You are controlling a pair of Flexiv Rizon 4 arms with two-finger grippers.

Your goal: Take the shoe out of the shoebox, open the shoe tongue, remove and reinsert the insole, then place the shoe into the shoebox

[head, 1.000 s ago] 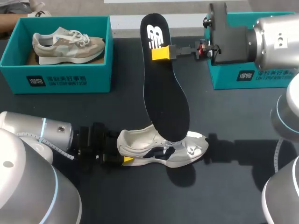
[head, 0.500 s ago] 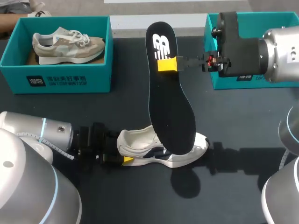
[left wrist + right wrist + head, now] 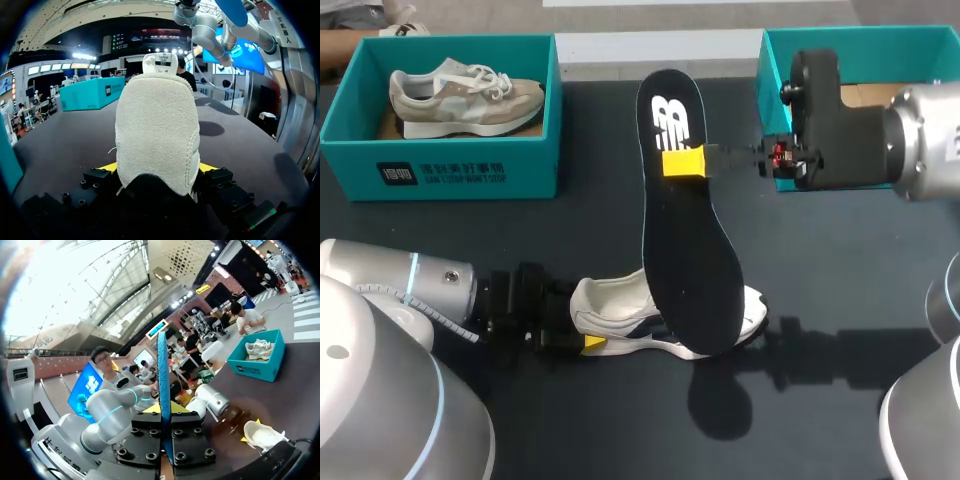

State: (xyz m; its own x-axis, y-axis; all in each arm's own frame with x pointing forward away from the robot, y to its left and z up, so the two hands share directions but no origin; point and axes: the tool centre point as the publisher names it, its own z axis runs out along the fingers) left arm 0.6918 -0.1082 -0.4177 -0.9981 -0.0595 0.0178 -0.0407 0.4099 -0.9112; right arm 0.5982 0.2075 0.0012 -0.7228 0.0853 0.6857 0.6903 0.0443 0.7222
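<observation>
A white shoe (image 3: pixel 640 322) with a dark side stripe lies on the black table, toe pointing right. My left gripper (image 3: pixel 582 335) holds its heel between wide-apart fingers; the left wrist view shows the fleecy heel (image 3: pixel 157 135) filling the space between both yellow fingertips (image 3: pixel 206 167). The black insole (image 3: pixel 685 245) hangs tilted over the shoe, its lower end above the toe; whether it touches the shoe I cannot tell. My right gripper (image 3: pixel 682 162) is shut on the insole's upper part. In the right wrist view the insole (image 3: pixel 162 385) stands edge-on between the fingers, with the shoe (image 3: pixel 262 432) on the table ahead.
A teal shoebox (image 3: pixel 460 165) at the back left holds a beige shoe (image 3: pixel 460 95). A second teal shoebox (image 3: pixel 772 70) stands at the back right, partly behind my right arm. The left arm (image 3: pixel 410 285) lies along the table's near left.
The right arm has carried the insole to the right and toward the near side, so that its lower end now covers the shoe's toe. The left gripper and the shoe have stayed put.
</observation>
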